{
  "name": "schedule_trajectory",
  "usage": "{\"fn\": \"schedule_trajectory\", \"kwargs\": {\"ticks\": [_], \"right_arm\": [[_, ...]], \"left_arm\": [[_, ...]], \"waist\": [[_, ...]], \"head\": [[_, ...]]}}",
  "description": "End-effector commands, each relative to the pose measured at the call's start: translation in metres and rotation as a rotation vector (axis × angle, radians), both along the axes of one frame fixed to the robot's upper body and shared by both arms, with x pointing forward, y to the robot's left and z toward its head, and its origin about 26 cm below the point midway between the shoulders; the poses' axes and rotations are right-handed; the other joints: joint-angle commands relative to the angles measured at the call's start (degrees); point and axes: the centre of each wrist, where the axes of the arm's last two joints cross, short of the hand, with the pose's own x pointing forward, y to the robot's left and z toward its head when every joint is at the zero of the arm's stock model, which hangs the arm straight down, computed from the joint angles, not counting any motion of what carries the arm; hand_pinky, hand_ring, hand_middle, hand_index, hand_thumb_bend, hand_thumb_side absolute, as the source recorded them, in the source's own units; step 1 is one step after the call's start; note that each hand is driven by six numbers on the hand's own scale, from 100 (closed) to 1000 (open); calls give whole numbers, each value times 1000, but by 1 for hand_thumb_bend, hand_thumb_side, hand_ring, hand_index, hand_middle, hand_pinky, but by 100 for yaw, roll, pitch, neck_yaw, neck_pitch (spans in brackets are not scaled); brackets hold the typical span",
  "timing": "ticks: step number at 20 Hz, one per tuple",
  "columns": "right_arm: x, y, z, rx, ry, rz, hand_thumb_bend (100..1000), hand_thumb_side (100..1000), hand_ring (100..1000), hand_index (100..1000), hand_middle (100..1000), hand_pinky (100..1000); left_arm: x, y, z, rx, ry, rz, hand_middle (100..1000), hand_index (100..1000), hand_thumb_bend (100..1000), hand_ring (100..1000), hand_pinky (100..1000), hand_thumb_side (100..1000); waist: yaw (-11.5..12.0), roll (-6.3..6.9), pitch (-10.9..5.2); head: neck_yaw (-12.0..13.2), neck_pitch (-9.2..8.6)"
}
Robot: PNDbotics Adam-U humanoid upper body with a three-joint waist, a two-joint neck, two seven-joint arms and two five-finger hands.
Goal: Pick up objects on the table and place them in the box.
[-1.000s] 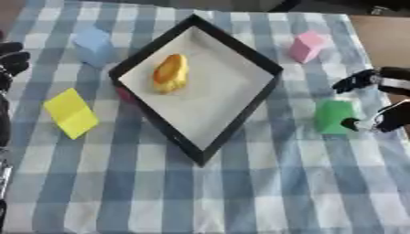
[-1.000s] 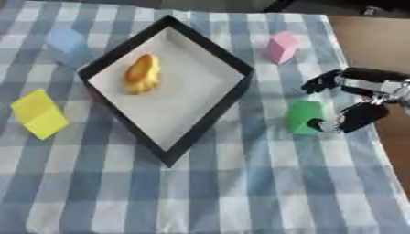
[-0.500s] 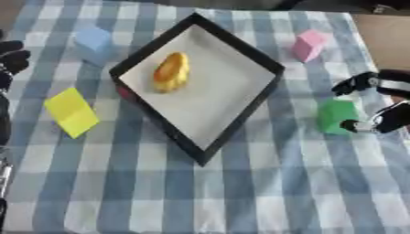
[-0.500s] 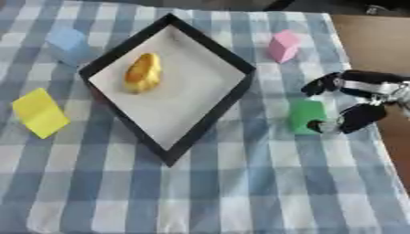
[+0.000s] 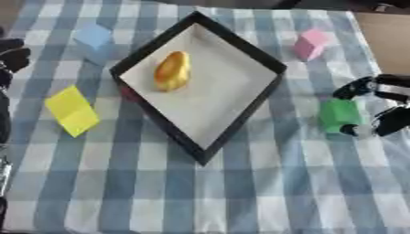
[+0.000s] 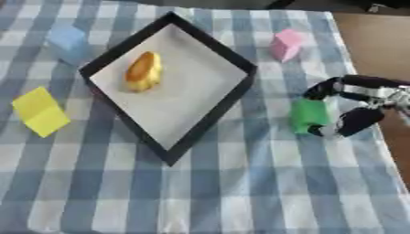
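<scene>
The green block [image 6: 308,116] stands on the tabletop [image 6: 240,192] at the right, just right of the box's right corner. The right hand [image 6: 356,106] comes in from the right edge; its curled fingers [image 6: 324,87] bracket the block's far top corner and the thumb sits at the block's near right side. The view does not show for certain whether they actually grip the block.

The box [image 5: 240,123], black-rimmed with a pale floor, lies turned like a diamond, one corner pointing away and one toward the robot. Inside it, in the far left part, lies one yellow-orange oblong object [image 5: 172,71], its long axis running near-to-far with a slight tilt to the right at the top.

Outside the box: a yellow block [image 5: 72,110] to the left, a light blue block [image 5: 94,36] at far left, a pink block [image 5: 310,44] at far right. The left hand [image 5: 11,57] shows only partly at the left edge.

Against the frames of one second ago, the right hand has moved down to the green block; no object has shifted.
</scene>
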Motion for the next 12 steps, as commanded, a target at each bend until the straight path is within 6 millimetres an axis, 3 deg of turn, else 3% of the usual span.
{"fn": "schedule_trajectory", "kwargs": {"ticks": [1, 6, 7, 8, 9, 12], "right_arm": [[1, -5, 9, -31, -19, -7, 411, 310, 852, 874, 771, 913], [3, -5, 5, -24, -30, -36, 380, 263, 775, 805, 686, 878], [3, -5, 4, -14, -39, -45, 354, 189, 741, 737, 606, 861], [3, -4, 4, -3, -49, -55, 346, 185, 736, 729, 597, 859], [3, -4, 3, 11, -58, -66, 306, 100, 708, 680, 548, 846], [2, -1, 2, 55, -85, -91, 250, 100, 675, 639, 509, 825]], "left_arm": [[0, -2, 10, 10, -34, -16, 697, 889, 118, 762, 841, 855], [0, -3, 11, 9, -34, -18, 693, 887, 117, 761, 840, 854], [0, -3, 11, 9, -34, -18, 692, 886, 116, 760, 840, 853], [1, -3, 11, 9, -34, -19, 692, 886, 117, 760, 840, 854], [1, -3, 11, 9, -34, -20, 691, 885, 116, 760, 840, 853], [1, -3, 11, 9, -34, -20, 690, 885, 116, 760, 840, 852]], "waist": [[4, 17, 33], [18, 18, 42], [18, 19, 41], [19, 20, 40], [19, 20, 39], [16, 15, 30]], "head": [[18, -9], [19, -9], [20, -9], [18, -9], [13, -9], [10, -9]]}}
